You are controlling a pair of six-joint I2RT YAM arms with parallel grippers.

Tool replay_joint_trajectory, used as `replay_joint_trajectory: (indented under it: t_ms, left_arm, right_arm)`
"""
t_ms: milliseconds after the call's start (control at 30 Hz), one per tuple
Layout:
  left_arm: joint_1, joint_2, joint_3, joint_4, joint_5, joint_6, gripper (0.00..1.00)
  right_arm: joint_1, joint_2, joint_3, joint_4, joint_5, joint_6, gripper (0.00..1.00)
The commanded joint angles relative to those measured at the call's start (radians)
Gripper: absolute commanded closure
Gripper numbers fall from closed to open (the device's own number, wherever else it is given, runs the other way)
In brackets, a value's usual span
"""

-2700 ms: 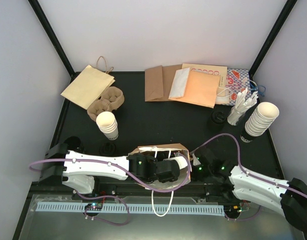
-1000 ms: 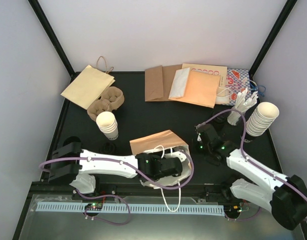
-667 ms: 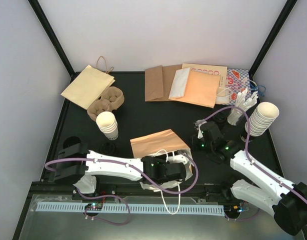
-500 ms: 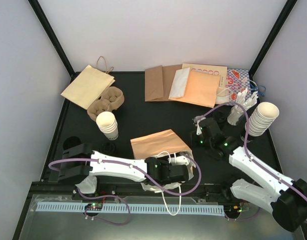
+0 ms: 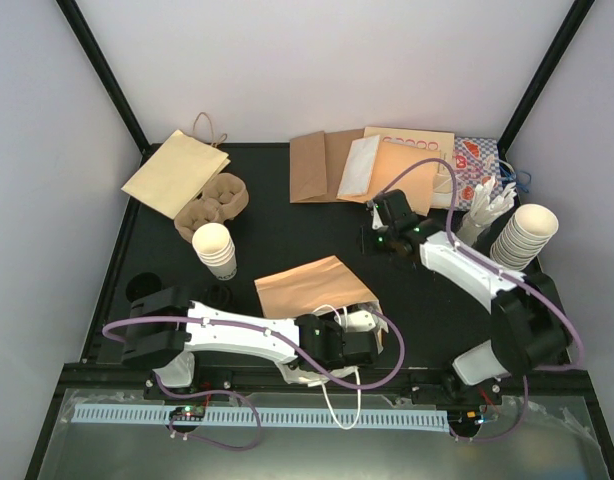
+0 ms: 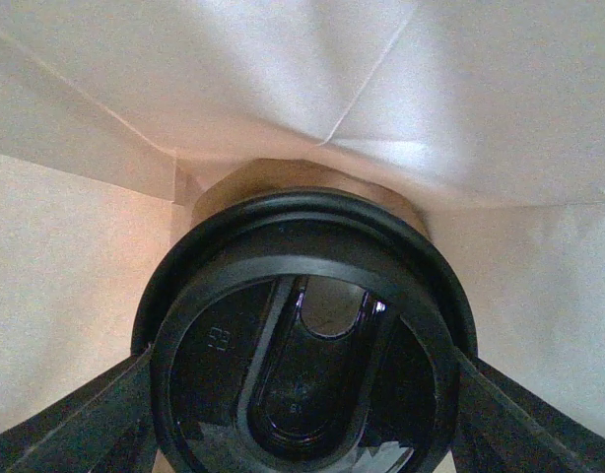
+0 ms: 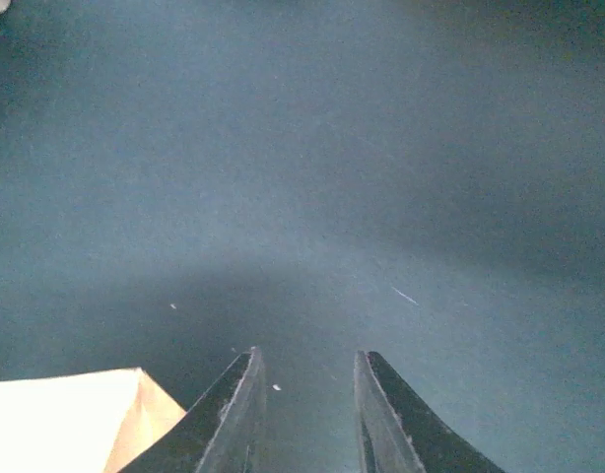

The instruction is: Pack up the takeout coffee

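Observation:
A brown paper bag (image 5: 305, 285) with white handles lies on its side on the black table, mouth toward the near edge. My left gripper (image 5: 349, 338) reaches into that mouth, shut on a takeout coffee (image 5: 360, 320), a cream cup with a black sip lid. In the left wrist view the lid (image 6: 307, 335) fills the frame against the bag's white lining (image 6: 283, 79), a finger (image 6: 76, 424) at each side of it. My right gripper (image 5: 373, 240) hovers over bare table behind the bag, fingers (image 7: 238, 394) slightly apart around nothing; its midpoint (image 7: 307, 357) is over dark table.
A stack of lidless cups (image 5: 215, 250) and the pulp carrier tray (image 5: 213, 198) stand at left, with a tan bag (image 5: 175, 172) behind them. Flat paper bags (image 5: 387, 170) line the back. Another cup stack (image 5: 522, 238) and white utensils (image 5: 484, 215) stand at right.
My right arm has swung away from the bag, straight back, and its fingers have parted a little. The left gripper has pushed the cup slightly deeper inside the bag.

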Motion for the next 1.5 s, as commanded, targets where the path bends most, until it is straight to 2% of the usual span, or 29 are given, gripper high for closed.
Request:
replay_joint_trajectory:
  t_ms: [0, 133, 367, 833, 967, 1233, 1467]
  left_arm:
    - [-0.002, 0.009, 0.017, -0.034, -0.005, -0.007, 0.62]
    - [0.0, 0.013, 0.012, -0.029, -0.004, -0.002, 0.62]
    - [0.001, 0.005, 0.008, -0.016, 0.002, 0.003, 0.62]
    - [0.001, 0.015, 0.016, -0.026, 0.002, 0.003, 0.62]
    - [0.001, 0.017, 0.018, -0.027, 0.002, 0.003, 0.62]
    - [0.001, 0.018, 0.021, -0.024, 0.003, 0.004, 0.63]
    - [0.001, 0.019, 0.023, -0.022, 0.003, 0.007, 0.62]
  right_arm:
    - [-0.011, 0.107, 0.082, 0.003, -0.107, -0.037, 0.68]
    - [-0.017, 0.199, 0.134, 0.028, -0.165, -0.036, 0.63]
    - [-0.022, 0.371, 0.244, 0.036, -0.315, -0.031, 0.62]
    - [-0.021, 0.564, 0.275, 0.077, -0.542, 0.006, 0.63]
    - [-0.02, 0.583, 0.249, 0.093, -0.563, 0.008, 0.66]
    - [-0.019, 0.597, 0.207, 0.134, -0.596, 0.015, 0.77]
    - [-0.019, 0.59, 0.17, 0.157, -0.64, 0.007, 0.78]
